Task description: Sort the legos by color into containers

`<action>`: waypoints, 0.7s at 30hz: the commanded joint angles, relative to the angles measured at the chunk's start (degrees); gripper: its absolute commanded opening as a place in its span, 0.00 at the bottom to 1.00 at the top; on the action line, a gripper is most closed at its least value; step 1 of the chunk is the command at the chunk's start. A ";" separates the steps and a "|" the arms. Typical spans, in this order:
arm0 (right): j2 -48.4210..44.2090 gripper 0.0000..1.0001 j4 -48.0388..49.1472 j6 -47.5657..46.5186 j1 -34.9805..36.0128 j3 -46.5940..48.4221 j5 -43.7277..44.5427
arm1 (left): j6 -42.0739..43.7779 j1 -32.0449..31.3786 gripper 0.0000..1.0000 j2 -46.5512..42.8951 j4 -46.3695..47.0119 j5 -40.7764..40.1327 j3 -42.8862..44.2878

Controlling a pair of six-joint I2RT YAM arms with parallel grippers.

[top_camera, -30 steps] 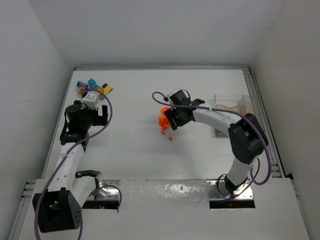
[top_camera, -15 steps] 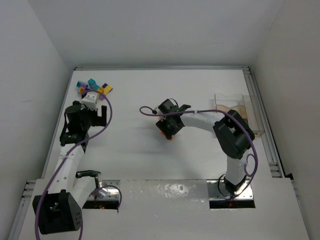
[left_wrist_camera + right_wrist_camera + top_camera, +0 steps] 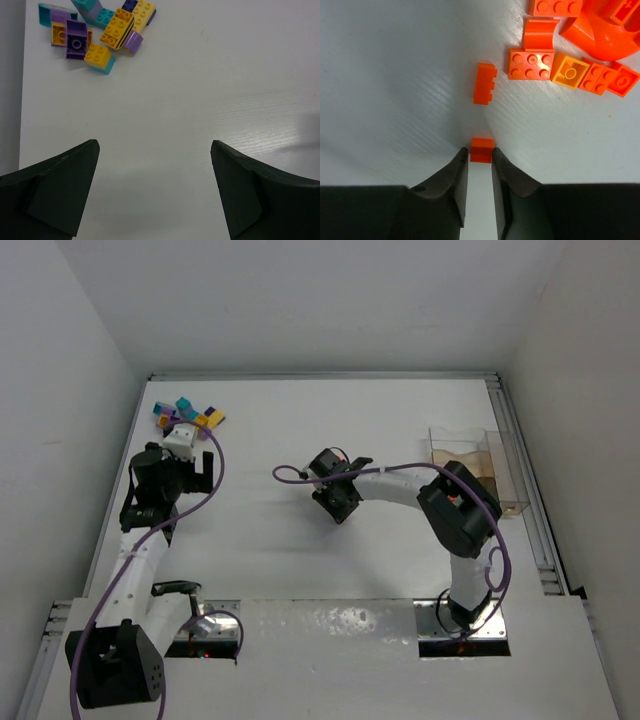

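In the right wrist view my right gripper [image 3: 480, 152] is shut on a small orange lego [image 3: 482, 149] that rests on the white table, one fingertip against each of its sides. Another orange lego [image 3: 485, 83] lies just beyond it, and a cluster of orange legos [image 3: 555, 62] lies further to the right. From above, the right gripper [image 3: 338, 502] covers these orange pieces. My left gripper [image 3: 155, 147] stands open over bare table, short of a pile of yellow, purple and teal legos [image 3: 95, 30] [image 3: 187, 413]. The clear containers [image 3: 478, 466] stand at the far right.
A large curved orange piece [image 3: 607, 30] sits at the top right of the right wrist view. The table's raised rail [image 3: 520, 440] runs along the right side, just past the containers. White walls close the table in on the left and at the back.
My right gripper has moved left and toward the near edge, over the orange pieces, and its jaws have closed in on one small orange lego. The left arm has not moved.
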 commanded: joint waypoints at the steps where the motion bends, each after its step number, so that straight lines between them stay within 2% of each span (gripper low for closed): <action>1: 1.04 0.24 -0.32 0.00 0.03 0.53 1.44 | -0.04 -0.32 0.92 -1.24 1.24 -0.23 -0.10; 2: 0.78 0.20 0.82 0.18 0.03 0.00 1.35 | -0.04 -0.41 0.92 -1.24 1.25 -0.23 -0.10; 3: 0.60 0.12 1.09 0.35 0.03 -0.70 1.17 | -0.04 -0.41 0.92 -1.24 1.33 -0.23 -0.19; 6: -0.02 0.00 1.18 1.32 0.03 -0.53 0.82 | -0.04 -0.50 0.92 -1.24 1.25 -0.31 -0.01; 10: -3.26 0.00 2.32 4.82 -0.32 0.43 0.99 | 0.05 -0.50 0.92 -1.06 1.33 -0.31 -0.01; 13: -8.53 0.00 2.68 9.56 -2.60 1.58 4.67 | 0.05 -0.50 0.92 -1.06 1.51 -0.31 0.16; 15: -12.13 0.00 2.32 12.64 -7.60 0.88 7.22 | 0.05 -0.59 0.92 -1.15 1.51 -0.40 0.25; 16: -16.06 0.00 2.06 16.49 -12.93 -0.78 7.41 | 0.14 -0.59 0.92 -1.24 1.51 -0.40 0.25; 18: -20.12 0.00 1.80 22.03 -19.01 -3.42 7.76 | 0.05 -0.59 0.92 -1.24 1.77 -0.40 0.08; 21: -27.16 0.00 -0.13 24.52 -29.22 -9.13 11.00 | -0.39 -0.59 0.92 -1.24 2.30 -0.40 -0.36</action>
